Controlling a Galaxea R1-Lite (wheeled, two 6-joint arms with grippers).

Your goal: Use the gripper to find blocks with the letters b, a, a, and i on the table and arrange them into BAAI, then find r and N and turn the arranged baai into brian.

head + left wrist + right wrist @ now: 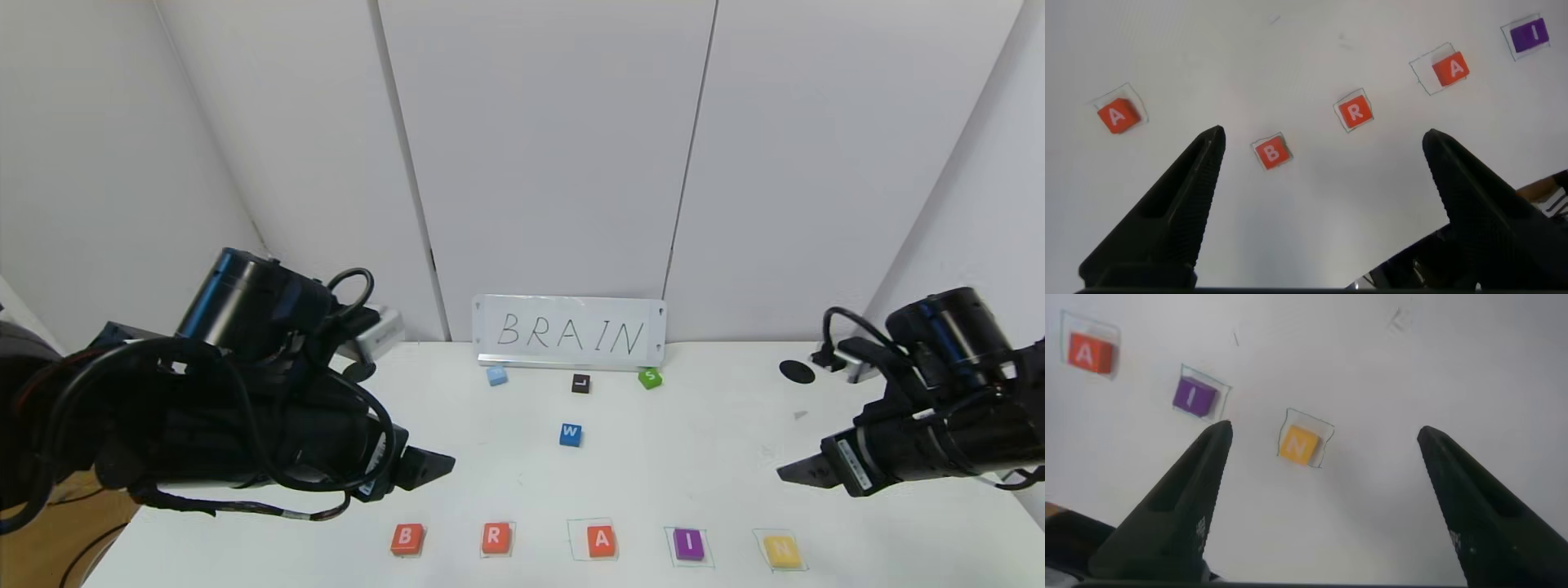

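brain sign, w block

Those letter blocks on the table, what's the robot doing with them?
It is spelling a word. Along the near edge of the table sit B, R, A, I and N, matching the BRAIN sign. The left gripper and right gripper hover open above the row, holding nothing. A spare A lies off to the side.
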